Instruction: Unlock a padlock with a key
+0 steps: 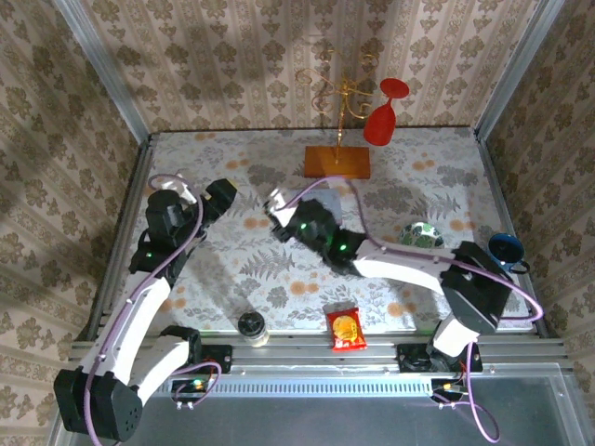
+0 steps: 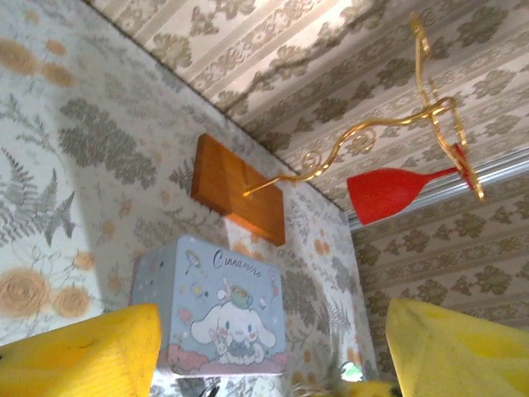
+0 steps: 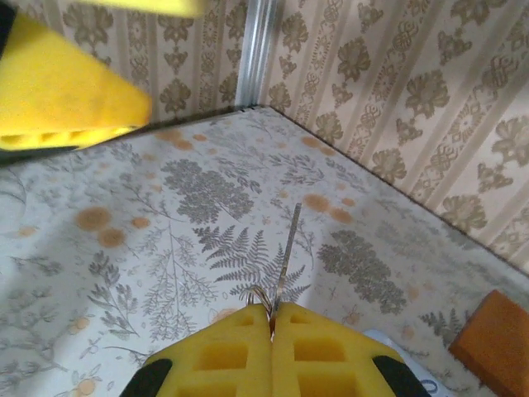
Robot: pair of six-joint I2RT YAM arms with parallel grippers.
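**Near the base: key gripped, lock not reached**

Worktop (image 1: 409,149) is floral-patterned. The wooden base (image 1: 337,163) of a wire stand sits at the back. Both hands hover on its near-left side.

Right hand (image 3: 273,313): pads pressed together, pinching a thin metal blade that sticks out forward, with small wire loops at the pinch. I take the blade for the key (image 3: 287,248), seen edge-on. Its tip touches nothing.

Left hand (image 1: 221,195): spread wide, pads (image 2: 83,351) far apart, nothing between them. It faces the base across a pale cartoon tin (image 2: 211,318), which lies just in front of the base.

Padlock: cannot pick it out. A small dark scrap shows at the tin's near edge, too cut off to name.

Progress, as judged: early. Key in hand counts as done. Left to do:
- find and steady the padlock, likely work for the spread left hand
- seat the key, turn it, and free the shackle

None of that has begun.
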